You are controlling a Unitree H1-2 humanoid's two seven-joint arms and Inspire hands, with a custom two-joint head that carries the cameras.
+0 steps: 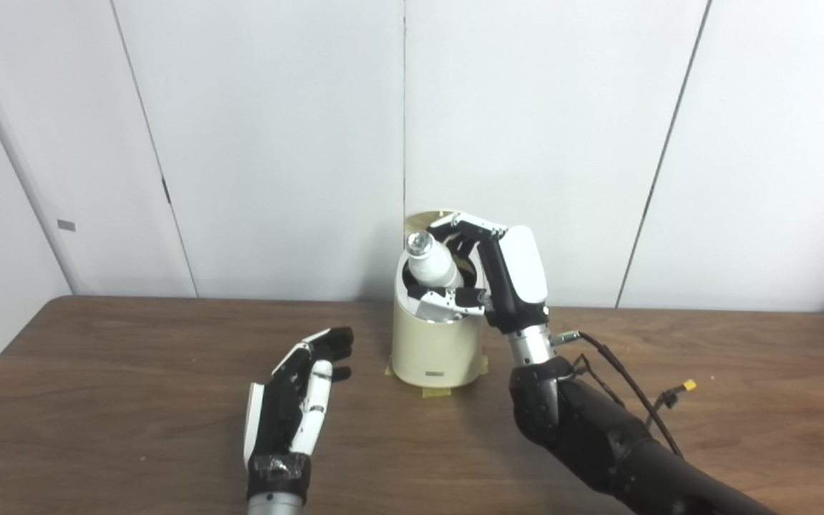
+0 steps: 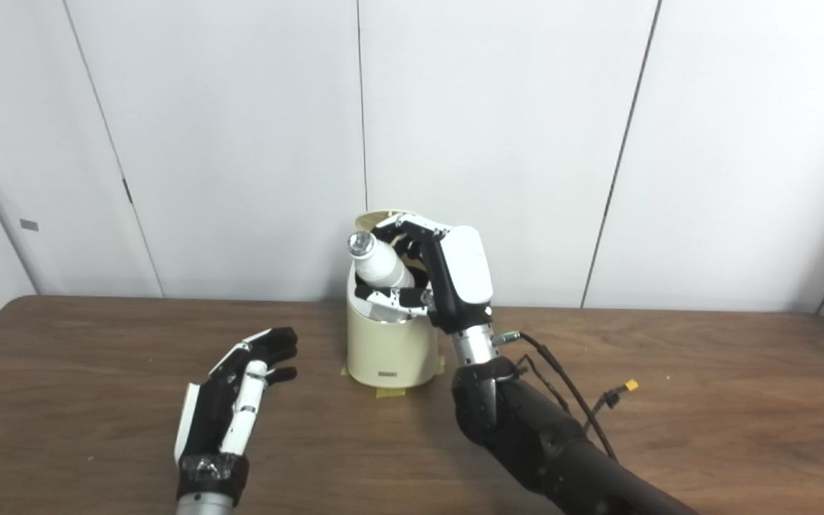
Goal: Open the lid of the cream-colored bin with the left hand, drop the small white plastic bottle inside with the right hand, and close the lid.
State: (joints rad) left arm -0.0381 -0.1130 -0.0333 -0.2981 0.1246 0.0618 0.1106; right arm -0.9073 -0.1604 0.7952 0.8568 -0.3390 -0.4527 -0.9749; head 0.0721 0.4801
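The right forearm (image 1: pixel 619 443), black and nearest the camera, rises from the bottom edge toward the one cream-colored bin (image 1: pixel 435 347). Loose black cables (image 1: pixel 626 383) with a yellow connector hang beside its wrist. The right hand (image 1: pixel 487 275) is over the bin's open mouth, fingers (image 1: pixel 458 227) and thumb wrapped around the single small white plastic bottle (image 1: pixel 432 263). The bottle tilts with its clear cap up and to the left, its lower end at or just inside the rim; how far it dips in cannot be told. The lid (image 1: pixel 430 217) stands open behind the hand, only its top edge showing above the fingers.

The left hand (image 1: pixel 301 390) lies low over the table (image 1: pixel 133 400) to the left of the bin, well apart from it, fingers loosely spread and slightly curled, holding nothing; whether it rests on the wood cannot be told.

Yellow tape tabs (image 1: pixel 437 392) show at the bin's base. The bin sits near the table's far edge, close to the white panelled wall (image 1: pixel 276 143). Wide bare wood lies on both sides: to the left beyond the left hand, and to the right past the cables, with open table also between the two arms in front of the bin.
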